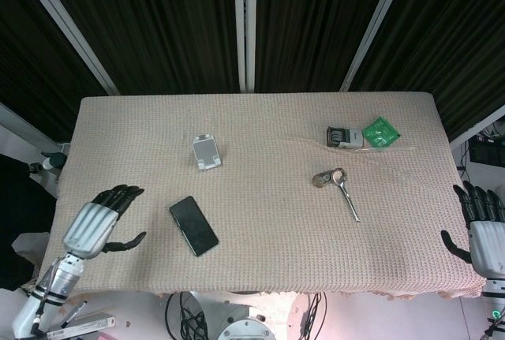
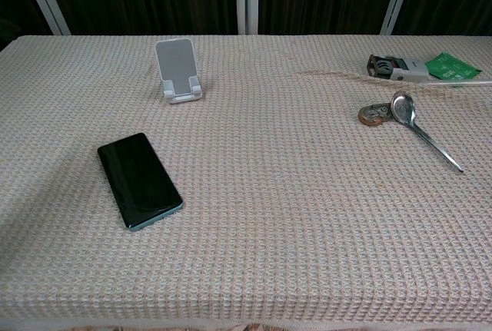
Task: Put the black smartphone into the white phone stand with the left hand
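The black smartphone (image 1: 193, 226) (image 2: 139, 180) lies flat, screen up, on the cloth near the table's front left. Behind it the white phone stand (image 1: 207, 152) (image 2: 177, 71) stands upright with nothing in it. In the head view my left hand (image 1: 99, 223) hovers over the table's left edge, to the left of the phone and apart from it, fingers spread and holding nothing. My right hand (image 1: 483, 229) hangs off the table's right edge, fingers apart and holding nothing. Neither hand shows in the chest view.
A metal spoon (image 1: 346, 188) (image 2: 422, 127) and a small round metal piece (image 1: 321, 178) lie right of centre. A small box (image 1: 344, 136) and a green packet (image 1: 380, 131) sit at the back right. A beige knitted cloth (image 1: 260, 214) covers the table.
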Motion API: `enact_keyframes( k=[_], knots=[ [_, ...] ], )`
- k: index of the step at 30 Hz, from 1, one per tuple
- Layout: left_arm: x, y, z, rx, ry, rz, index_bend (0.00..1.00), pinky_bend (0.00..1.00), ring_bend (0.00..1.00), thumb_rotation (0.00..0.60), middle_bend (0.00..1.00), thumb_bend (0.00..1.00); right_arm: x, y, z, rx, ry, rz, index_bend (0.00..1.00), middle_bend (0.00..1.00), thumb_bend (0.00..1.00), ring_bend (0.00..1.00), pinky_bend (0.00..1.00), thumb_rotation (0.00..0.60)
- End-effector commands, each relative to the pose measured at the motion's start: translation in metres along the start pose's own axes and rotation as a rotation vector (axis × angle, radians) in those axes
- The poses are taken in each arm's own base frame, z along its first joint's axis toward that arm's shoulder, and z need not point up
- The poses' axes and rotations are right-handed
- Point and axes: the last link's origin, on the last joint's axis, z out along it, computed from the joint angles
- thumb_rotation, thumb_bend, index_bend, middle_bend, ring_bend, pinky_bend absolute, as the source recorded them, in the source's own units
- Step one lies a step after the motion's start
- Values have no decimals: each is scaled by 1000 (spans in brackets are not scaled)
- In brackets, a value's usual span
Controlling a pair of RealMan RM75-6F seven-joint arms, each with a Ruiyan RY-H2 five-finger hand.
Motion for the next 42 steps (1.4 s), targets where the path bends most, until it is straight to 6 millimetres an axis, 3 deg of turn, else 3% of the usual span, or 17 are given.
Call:
enact_keyframes(
  k=[1,9,19,24,30,36,42],
  knots=[
    [0,27,22,-117,-22,10,114,249,117,227,137,307,2,-1,-2,5,17,2,0,0,219,0,0,600],
    [-11,77,57,-307,-60,8,114,249,115,242,199,337,4,2,-8,-6,30,7,0,0,218,0,0,600],
    [-52,108,70,-398,-150,15,115,245,105,246,277,393,2,4,-12,-10,12,11,0,0,219,0,0,600],
    [-71,114,73,-404,-198,12,115,245,103,244,279,397,3,6,-13,-15,14,12,0,0,219,0,0,600],
    [-94,107,70,-388,-251,38,114,245,94,245,282,397,2,8,-15,-14,13,16,0,0,218,0,0,600],
    [-104,107,68,-400,-249,34,114,244,94,247,290,399,1,9,-14,-5,37,31,0,0,218,0,0,600],
    [-110,106,72,-400,-260,48,115,244,94,295,296,452,1,9,-15,0,39,30,0,0,218,0,0,600]
  ],
)
